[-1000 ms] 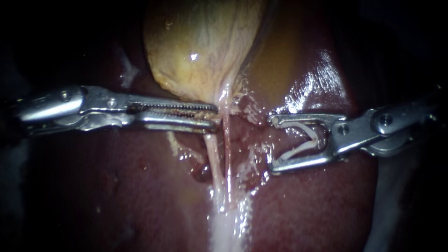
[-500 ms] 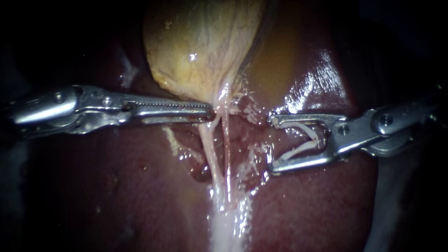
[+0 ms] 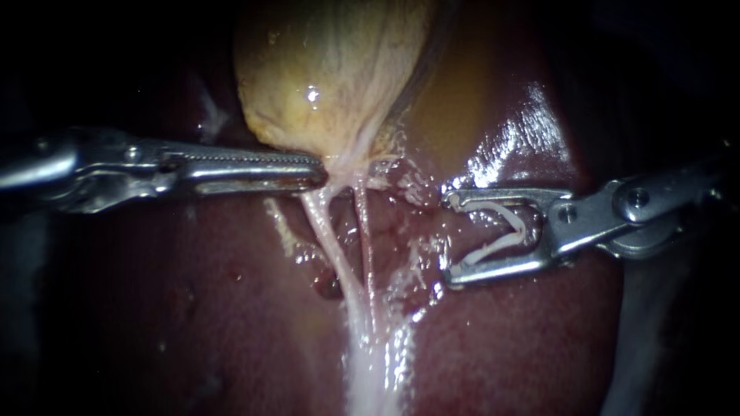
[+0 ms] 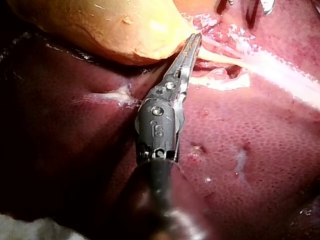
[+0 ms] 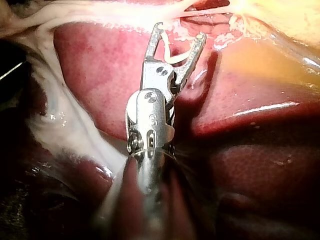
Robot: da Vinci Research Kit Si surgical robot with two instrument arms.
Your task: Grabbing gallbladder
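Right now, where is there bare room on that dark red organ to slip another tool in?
Bare liver lies open below the left instrument, beside the tubes, and again below the right instrument. The middle is crowded: the neck of the gallbladder, the tubes and both instrument tips sit close together there.

The left instrument (image 4: 195, 39) reaches across the dark red liver (image 4: 240, 145), its slim claw clamped on the tapered end of the yellow gallbladder (image 4: 100, 25). A pale tube (image 4: 272, 64) stretches away just beside the tip.
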